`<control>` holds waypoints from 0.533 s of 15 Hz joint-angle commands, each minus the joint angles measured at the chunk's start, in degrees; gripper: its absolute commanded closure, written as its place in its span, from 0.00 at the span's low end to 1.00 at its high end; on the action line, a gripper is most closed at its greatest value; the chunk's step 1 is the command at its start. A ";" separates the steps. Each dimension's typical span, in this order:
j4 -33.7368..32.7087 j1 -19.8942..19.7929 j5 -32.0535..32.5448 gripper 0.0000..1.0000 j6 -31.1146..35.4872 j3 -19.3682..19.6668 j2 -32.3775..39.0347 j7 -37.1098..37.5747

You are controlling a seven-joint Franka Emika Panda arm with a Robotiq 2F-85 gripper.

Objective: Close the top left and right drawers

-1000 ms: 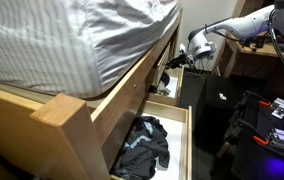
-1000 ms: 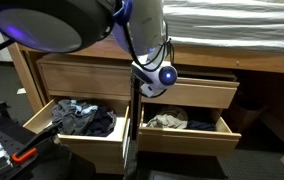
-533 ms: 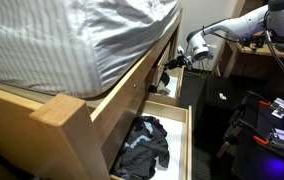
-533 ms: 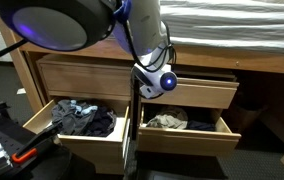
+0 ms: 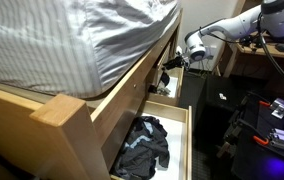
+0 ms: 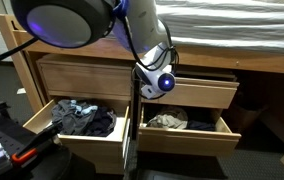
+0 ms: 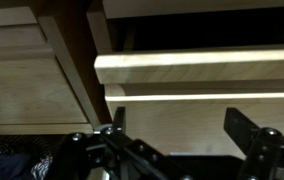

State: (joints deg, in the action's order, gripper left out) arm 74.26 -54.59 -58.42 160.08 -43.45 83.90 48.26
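Exterior views: alongside bed [image 5: 72, 45]; facing drawers [image 6: 197, 95]; wrist close to drawers.

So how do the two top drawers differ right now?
The top right drawer stands partly pulled out; the top left drawer sits almost flush. The open pincer faces the top right drawer, not the top left drawer. Both are plain pale wood.

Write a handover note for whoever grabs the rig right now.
Gripper: open, empty, right in front of the top right drawer.
Top left drawer: looks flush, seems closed.
Top right drawer: sticks out partway, not closed.
Left to do: push the top right drawer in, then check the left one.
Bottom drawers: both open with clothes inside, not part of the job.
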 commanded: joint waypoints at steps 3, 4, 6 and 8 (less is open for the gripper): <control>-6.07 5.10 -15.90 0.00 4.26 2.79 0.00 -13.01; -6.43 5.73 -16.90 0.00 3.36 3.64 -0.01 -12.29; -4.68 4.16 -14.92 0.00 3.58 2.29 0.02 -11.29; -5.15 5.06 -15.91 0.00 3.56 3.19 0.07 -11.27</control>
State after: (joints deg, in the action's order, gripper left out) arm 69.11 -49.51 -74.34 163.64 -40.25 83.97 36.99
